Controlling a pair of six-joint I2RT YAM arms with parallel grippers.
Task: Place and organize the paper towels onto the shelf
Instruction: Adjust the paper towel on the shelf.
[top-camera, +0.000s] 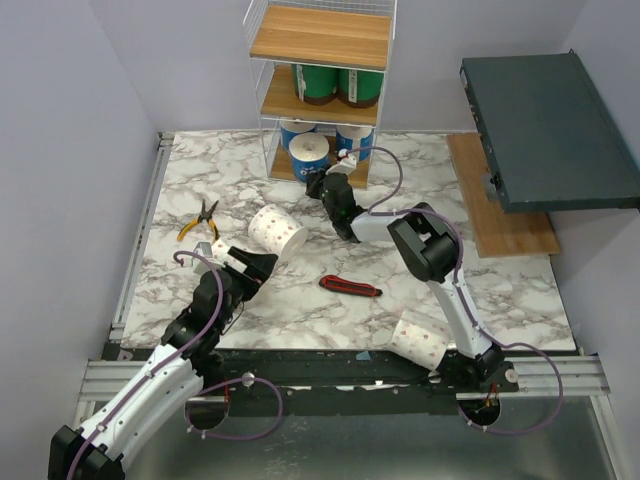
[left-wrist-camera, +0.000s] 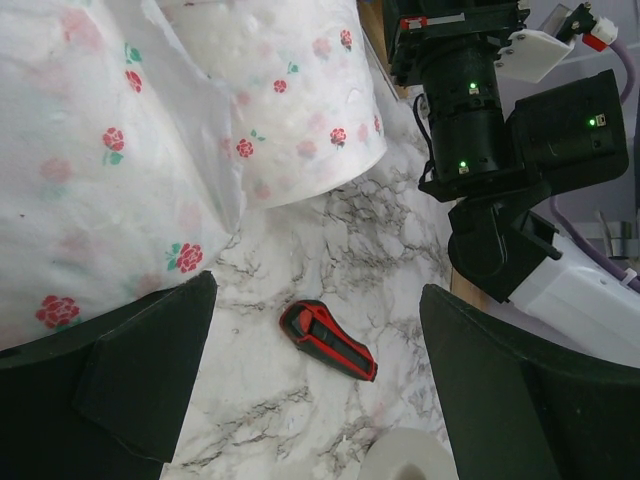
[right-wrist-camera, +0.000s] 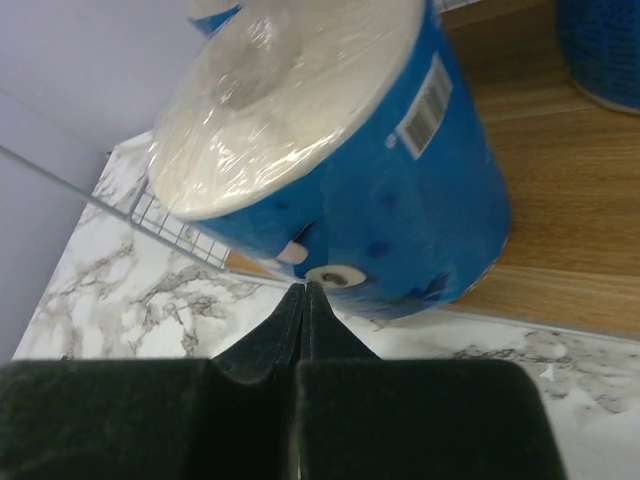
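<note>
**Shelf part-filled, three rolls left on table**

The shelf (top-camera: 320, 40) holds two green rolls (top-camera: 338, 85) on its middle tier and blue rolls (top-camera: 345, 140) on the bottom one; the top tier is bare. The right gripper (right-wrist-camera: 303, 295), fingers pressed together and holding nothing, has its tips at the front blue roll (right-wrist-camera: 400, 180), which sits at the bottom tier's front edge. The left gripper (top-camera: 255, 262), spread wide, is just beside two white rolls (top-camera: 277, 231) lying on the table (top-camera: 500, 290). A third white roll (top-camera: 420, 340) lies at the near edge, so roughly three placements appear to remain.
</note>
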